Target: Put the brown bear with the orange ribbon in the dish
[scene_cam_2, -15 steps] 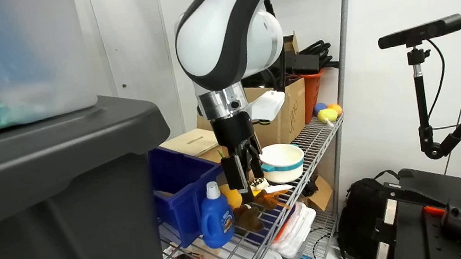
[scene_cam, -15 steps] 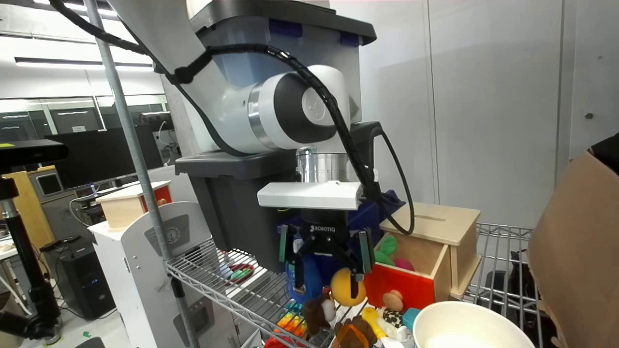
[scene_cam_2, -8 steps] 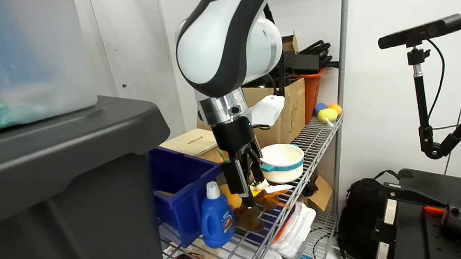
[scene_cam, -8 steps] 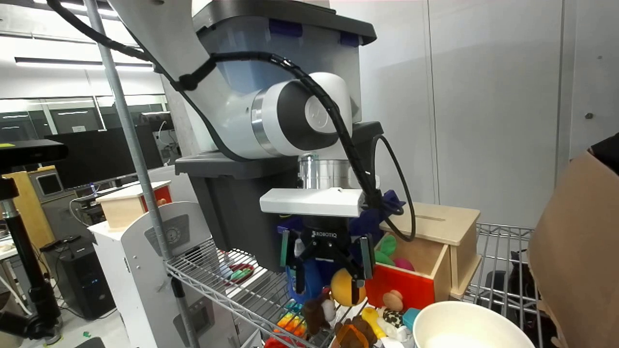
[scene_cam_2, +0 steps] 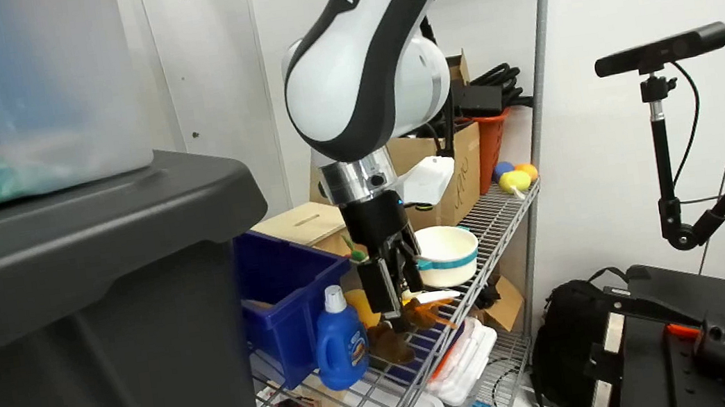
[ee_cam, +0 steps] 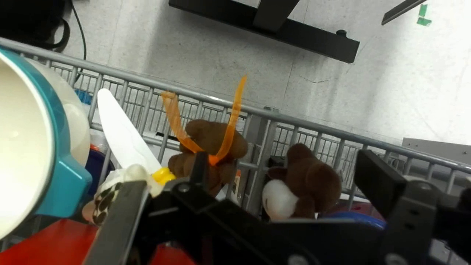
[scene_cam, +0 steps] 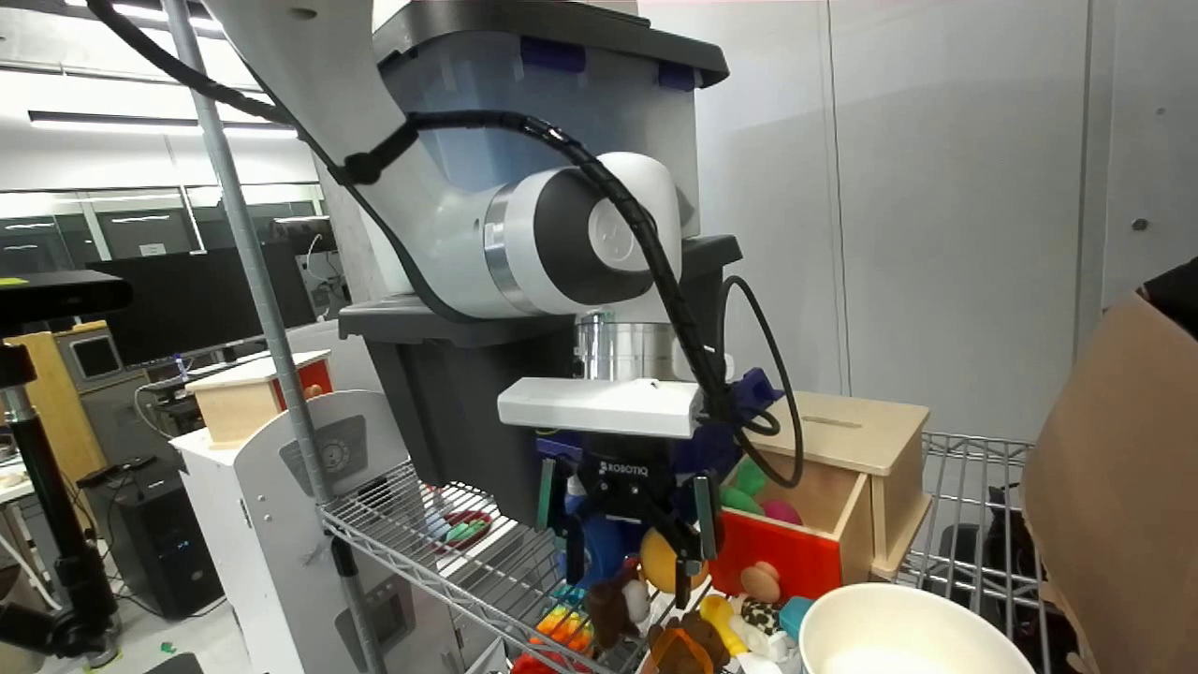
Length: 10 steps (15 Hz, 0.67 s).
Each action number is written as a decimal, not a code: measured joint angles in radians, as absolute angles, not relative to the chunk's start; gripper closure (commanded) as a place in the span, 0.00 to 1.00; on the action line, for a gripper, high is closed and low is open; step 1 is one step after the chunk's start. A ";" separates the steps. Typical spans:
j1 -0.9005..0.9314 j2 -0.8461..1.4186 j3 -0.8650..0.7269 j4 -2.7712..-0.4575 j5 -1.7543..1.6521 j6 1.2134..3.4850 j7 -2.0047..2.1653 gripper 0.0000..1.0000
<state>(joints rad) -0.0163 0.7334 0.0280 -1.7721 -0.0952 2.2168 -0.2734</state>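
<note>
My gripper points down over the wire shelf, its jaws spread wide. The brown bear with the orange ribbon lies below me, close to the shelf's outer edge, the one with floor beyond it. In the wrist view its two ribbon tails cross the line of that edge, while one finger of mine covers part of its lower half; whether I touch it, I cannot tell. In an exterior view the bear is cut off at the bottom of the frame.

The dish, cream with a teal band, stands farther along the same edge, toward the corner where a yellow object lies near the upright post. My wrist camera loses its left side, and in an exterior view its base falls out of frame.

Between bear and dish lies a white blade, its yellow end partly hidden. A spotted toy beside it is too covered to name. On the bear's other side, a second brown toy with a white part runs down behind my body. A yellow-orange ball shows past one fingertip. A red drawer front stands farther in from the outer edge.
</note>
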 measured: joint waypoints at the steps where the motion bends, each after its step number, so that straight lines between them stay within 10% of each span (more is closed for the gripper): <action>1: -0.018 0.733 0.028 -1.779 -0.095 2.217 -0.273 0.00; 10: -0.053 0.731 0.023 -1.812 -0.094 2.217 -0.273 0.00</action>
<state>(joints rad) -0.0529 0.7311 0.0233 -1.8125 -0.0944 2.2170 -0.2734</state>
